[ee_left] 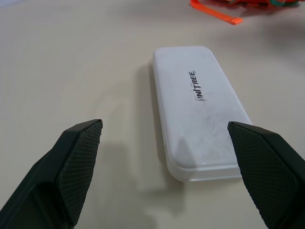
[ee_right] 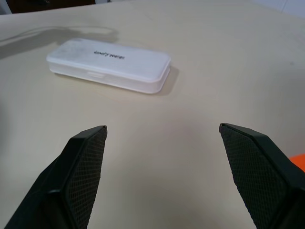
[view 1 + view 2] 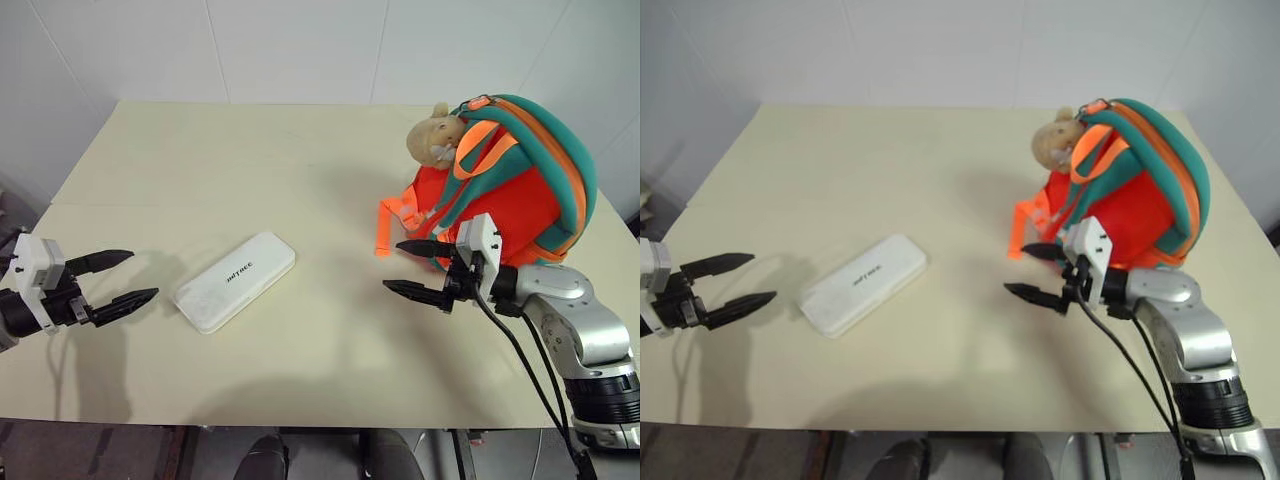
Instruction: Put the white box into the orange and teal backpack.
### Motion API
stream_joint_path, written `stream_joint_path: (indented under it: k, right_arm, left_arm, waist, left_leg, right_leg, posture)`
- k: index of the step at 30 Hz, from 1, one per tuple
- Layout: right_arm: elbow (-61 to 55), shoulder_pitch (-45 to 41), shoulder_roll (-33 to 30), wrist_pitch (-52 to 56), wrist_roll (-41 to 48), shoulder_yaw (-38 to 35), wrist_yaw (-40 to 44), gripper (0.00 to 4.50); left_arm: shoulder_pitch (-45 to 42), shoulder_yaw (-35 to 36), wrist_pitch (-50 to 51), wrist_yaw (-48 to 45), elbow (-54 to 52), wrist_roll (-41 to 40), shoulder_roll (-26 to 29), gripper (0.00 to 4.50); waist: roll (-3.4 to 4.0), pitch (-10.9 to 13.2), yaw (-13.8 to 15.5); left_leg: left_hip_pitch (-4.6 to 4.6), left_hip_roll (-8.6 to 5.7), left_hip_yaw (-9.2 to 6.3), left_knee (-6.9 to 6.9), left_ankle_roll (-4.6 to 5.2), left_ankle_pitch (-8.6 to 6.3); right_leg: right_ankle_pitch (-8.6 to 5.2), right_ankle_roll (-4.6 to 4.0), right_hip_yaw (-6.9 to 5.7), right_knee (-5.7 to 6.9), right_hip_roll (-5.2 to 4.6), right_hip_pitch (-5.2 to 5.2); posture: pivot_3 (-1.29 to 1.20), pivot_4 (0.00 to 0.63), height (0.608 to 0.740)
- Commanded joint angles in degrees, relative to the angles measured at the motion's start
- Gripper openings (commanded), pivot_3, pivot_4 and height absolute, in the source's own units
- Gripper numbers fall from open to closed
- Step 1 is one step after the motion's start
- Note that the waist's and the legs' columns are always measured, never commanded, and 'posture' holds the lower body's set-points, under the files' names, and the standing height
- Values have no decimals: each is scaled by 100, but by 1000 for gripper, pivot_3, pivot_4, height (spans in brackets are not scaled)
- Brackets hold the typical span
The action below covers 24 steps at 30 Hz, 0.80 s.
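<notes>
Flat on the cream tabletop [image 3: 300, 180], left of centre: the white box [image 3: 235, 281], lid up, dark lettering [image 3: 240, 269] along the top. Long axis on a diagonal, near end toward the robot's left, far end angled away and to the right, roughly toward the orange and teal backpack [image 3: 520, 185]. Nothing touching the box, nothing resting on it. Left tool [image 3: 112, 278] just beside the box's near-left end, hovering low over the tabletop, released, both black fingers [image 1: 71, 162] spread wide and aimed at that short end; in the left wrist view, box seen lengthwise between the two fingers, not yet between the tips. Right tool [image 3: 418, 268] likewise released, spread wide, empty, pointing left across the tabletop toward the box, well apart from it and close in front of the backpack. Backpack at the right side of the tabletop, bulging, orange body with teal rim and straps, tan plush toy [image 3: 436, 135] at its upper left, loose orange webbing strap [image 3: 385, 228] trailing onto the tabletop toward the box. Box and backpack well apart, open tabletop between.
</notes>
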Motion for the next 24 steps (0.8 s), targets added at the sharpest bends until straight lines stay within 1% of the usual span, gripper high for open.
stream_joint_path:
  k: [1, 4, 7, 10, 14, 19, 22, 24]
  right_arm:
    - [-204, -119, 61, -15, 69, 20, -29, 4500]
    - [-230, -207, 229, 8, 78, 129, -111, 4500]
    - [-236, -215, 227, 61, -30, 199, -184, 4500]
    - [23, -445, 403, -131, -418, 263, -620, 4500]
    - [-19, -478, 582, -191, -546, 317, -829, 4500]
    - [48, -527, 884, -266, -790, 443, -1218, 4500]
    - [258, -636, 1118, -551, -1076, 513, -1505, 3958]
    - [329, -704, 1282, -546, -1166, 571, -1675, 3310]
  left_arm:
    - [43, 318, 63, 91, -198, -170, 90, 4492]
    - [33, 250, 15, 226, -226, -91, -14, 4492]
    - [152, 184, 271, 443, -541, -109, -109, 4492]
    - [-65, 115, 287, 542, -327, 0, -23, 4492]
    - [-102, 147, 293, 670, -300, 75, 14, 4492]
    - [171, 60, 543, 1002, -510, 287, 37, 4492]
    - [202, 152, 993, 1150, -831, 32, 0, 3962]
    - [134, 99, 987, 1095, -759, 38, 19, 3386]
  waist:
    - [0, 0, 2]
    - [0, 0, 1]
    - [0, 0, 0]
    - [0, 0, 2]
    - [0, 0, -3]
    - [1, 0, -17]
    - [0, 0, -11]
    - [2, 1, -10]
  left_leg:
    - [0, 0, 0, 0, 0, 0]
    - [-1, 1, 0, -1, -1, 0]
    - [-1, 1, 0, -1, -4, 0]
    - [-2, 1, 0, 0, -7, 0]
    - [1, 2, 1, 1, -7, -1]
    - [0, 2, 8, -1, -12, -1]
    - [-1, 3, 12, -1, -12, -2]
    - [0, 3, 13, 0, -13, -2]
  right_leg:
    - [0, 0, 0, 2, 1, 0]
    - [0, 0, 0, 0, 2, 0]
    - [0, 0, 1, -2, 2, 0]
    - [0, 0, 2, -1, 2, -2]
    - [0, 0, 4, 5, 4, -3]
    - [0, 0, 10, -2, 5, -5]
    - [0, 0, 13, 0, 6, -9]
    - [0, 0, 16, 1, 6, -9]
  posture:
    - [0, 150, 740]
    - [0, 150, 740]
    - [0, 150, 740]
    - [0, 150, 740]
    - [0, 150, 740]
    - [0, 150, 740]
    - [0, 150, 740]
    - [0, 150, 740]
